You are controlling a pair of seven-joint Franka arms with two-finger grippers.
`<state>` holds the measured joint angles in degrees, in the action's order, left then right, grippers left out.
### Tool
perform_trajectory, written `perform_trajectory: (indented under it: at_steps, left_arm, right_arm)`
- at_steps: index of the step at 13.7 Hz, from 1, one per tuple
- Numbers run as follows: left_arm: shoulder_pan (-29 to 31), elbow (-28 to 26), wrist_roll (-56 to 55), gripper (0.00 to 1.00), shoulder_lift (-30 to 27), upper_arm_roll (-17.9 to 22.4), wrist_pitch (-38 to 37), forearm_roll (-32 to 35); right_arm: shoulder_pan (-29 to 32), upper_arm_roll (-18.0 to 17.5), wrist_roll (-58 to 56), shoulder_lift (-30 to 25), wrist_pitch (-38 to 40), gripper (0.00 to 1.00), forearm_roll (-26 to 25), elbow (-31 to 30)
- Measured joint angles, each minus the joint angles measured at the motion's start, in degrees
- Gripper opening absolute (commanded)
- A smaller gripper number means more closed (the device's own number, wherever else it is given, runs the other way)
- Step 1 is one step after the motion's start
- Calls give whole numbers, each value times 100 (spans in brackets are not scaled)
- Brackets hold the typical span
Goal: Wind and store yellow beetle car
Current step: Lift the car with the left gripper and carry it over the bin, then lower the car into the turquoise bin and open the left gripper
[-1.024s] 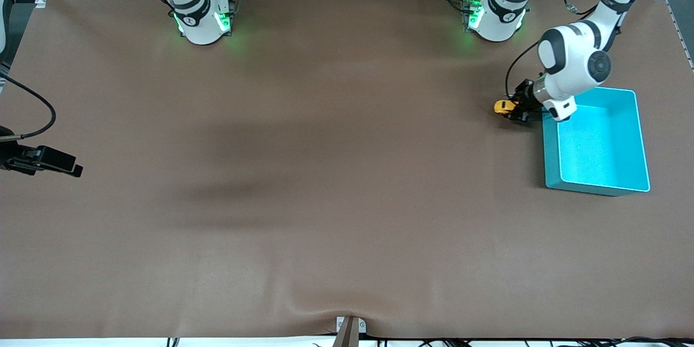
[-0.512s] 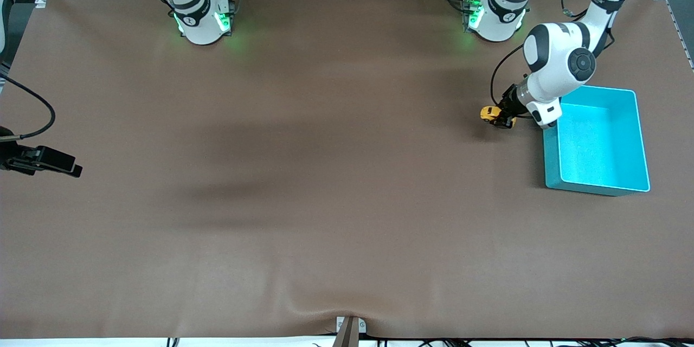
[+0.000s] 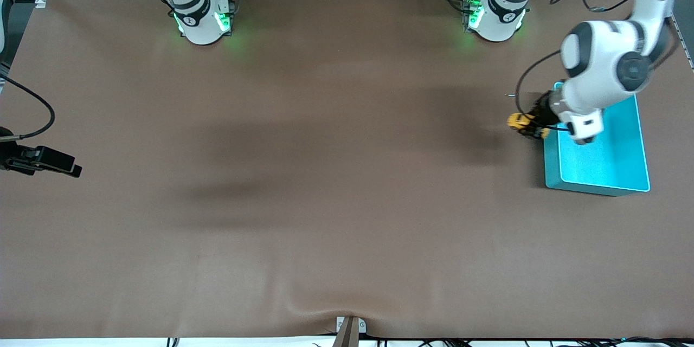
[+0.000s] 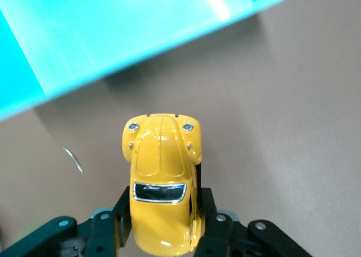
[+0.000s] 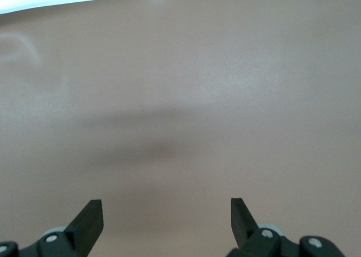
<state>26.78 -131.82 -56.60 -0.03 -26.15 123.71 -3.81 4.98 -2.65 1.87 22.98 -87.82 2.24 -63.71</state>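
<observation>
yellow beetle car carried toward turquoise bin | left tool clamps car | right tool spread, idle

Left gripper clamped tight, arm bent low, right gripper spread wide, arm waiting

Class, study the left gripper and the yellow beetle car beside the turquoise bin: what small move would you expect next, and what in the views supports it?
Probably a short carry sideways over the turquoise bin. The left gripper is shut on the yellow beetle car, held above the brown table just outside the bin's wall, so it is not yet over the opening. The right gripper waits open at the right arm's end.
</observation>
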Motion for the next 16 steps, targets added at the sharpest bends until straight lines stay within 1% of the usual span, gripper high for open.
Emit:
perform_trajectory:
  at_steps: [5, 8, 12, 16]
  left_arm:
    - [1040, 364, 2337, 0, 51, 29, -221, 364]
    - [1519, 578, 3795, 0, 230, 38, -256, 759]
    - [1812, 797, 5305, 0, 556, 37, -383, 1244]
    - [1837, 1081, 5985, 0, 1080, 25, -410, 1862]
  right_arm:
    - [-7, -4, -2, 5, 0, 100, 0, -5]
    - [-40, -20, 0, 5, 0, 100, 3, -5]
    - [-43, -23, 1, 5, 0, 100, 5, -5]
    - [-43, -23, 1, 6, 0, 100, 6, -9]
